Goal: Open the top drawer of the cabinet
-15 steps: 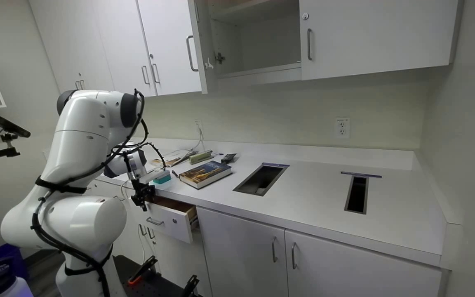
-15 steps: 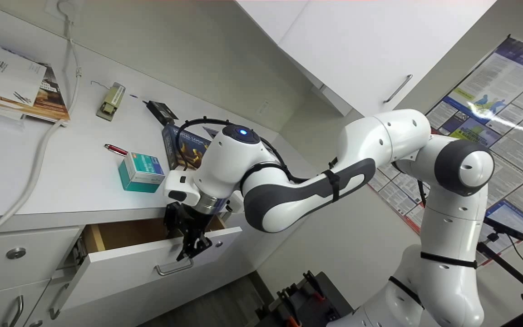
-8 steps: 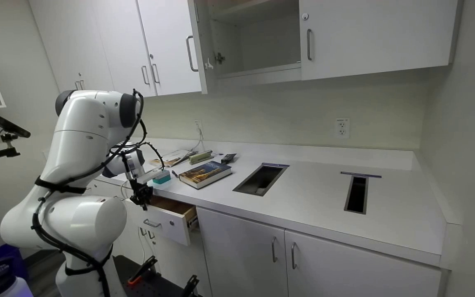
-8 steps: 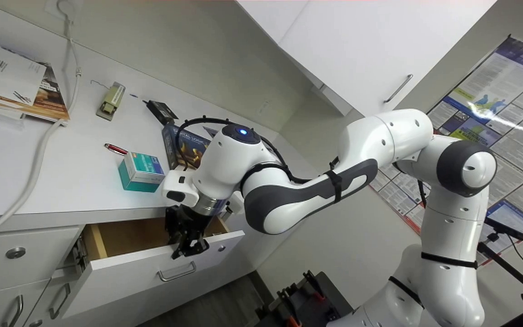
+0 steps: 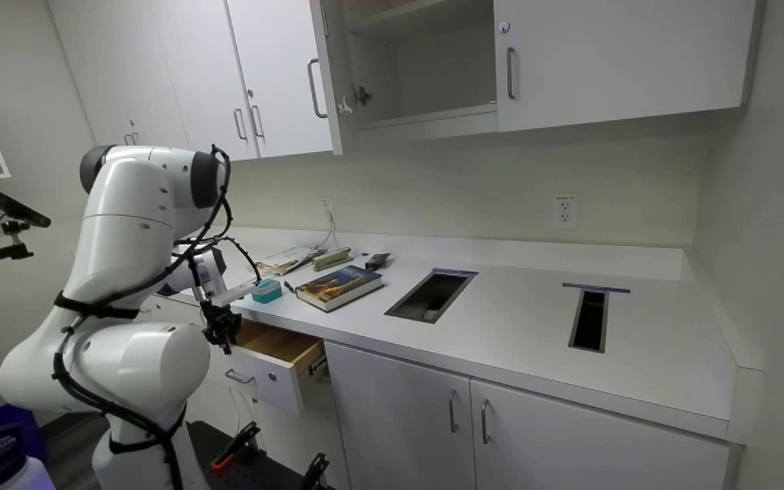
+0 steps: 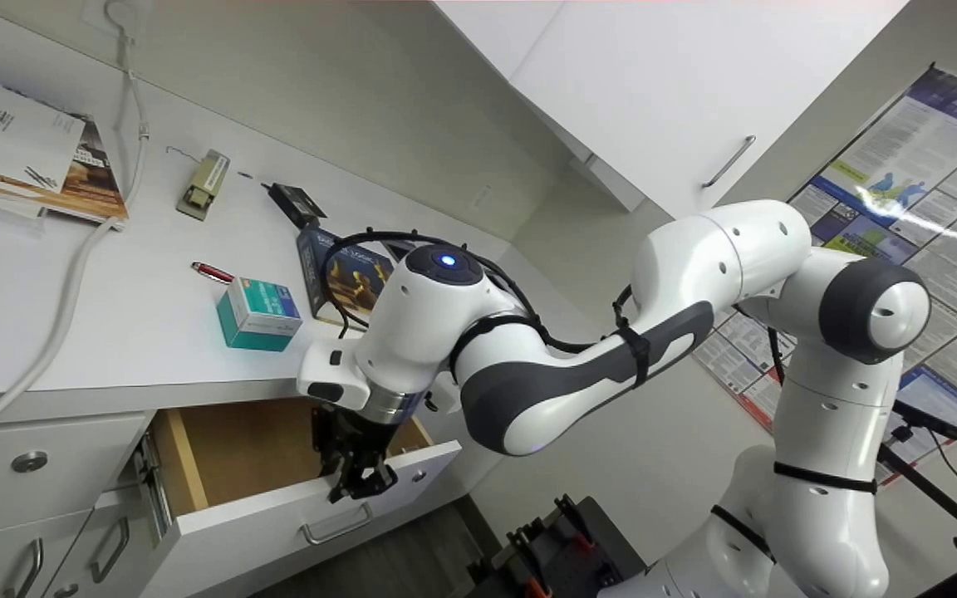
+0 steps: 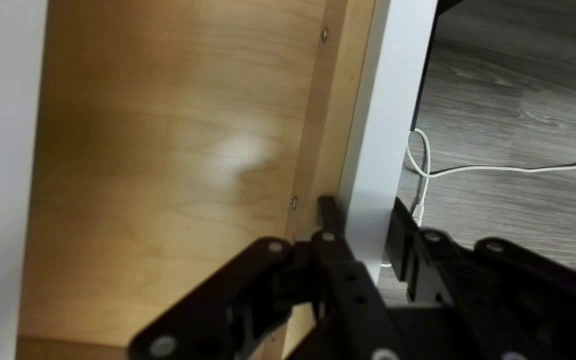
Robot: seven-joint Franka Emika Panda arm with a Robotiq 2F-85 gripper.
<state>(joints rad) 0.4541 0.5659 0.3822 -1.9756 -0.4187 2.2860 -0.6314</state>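
Note:
The top drawer (image 5: pixel 280 384) of the white cabinet (image 5: pixel 399 408) is pulled well out, with its flat white front and tan wooden box showing. It also shows in an exterior view (image 6: pixel 238 540), its bar handle (image 6: pixel 337 530) below the gripper. My black gripper (image 6: pixel 362 482) reaches down over the front panel's top edge. In the wrist view the gripper (image 7: pixel 363 220) has one finger inside the box and one outside, close against both faces of the white panel (image 7: pixel 385 115). It appears shut on the panel. The drawer floor in view is bare wood.
A teal box (image 6: pixel 258 316), a book (image 6: pixel 350 274) and a red pen (image 6: pixel 213 272) lie on the countertop (image 6: pixel 163 357). A white cable (image 6: pixel 71 307) hangs over its edge. A dark cart with clamps (image 5: pixel 256 463) stands below. An upper cupboard door (image 5: pixel 334 75) is open.
The top drawer has slid farther out from the cabinet, showing more of its box. My gripper has moved outward with it and sits at about the same height as one second ago.

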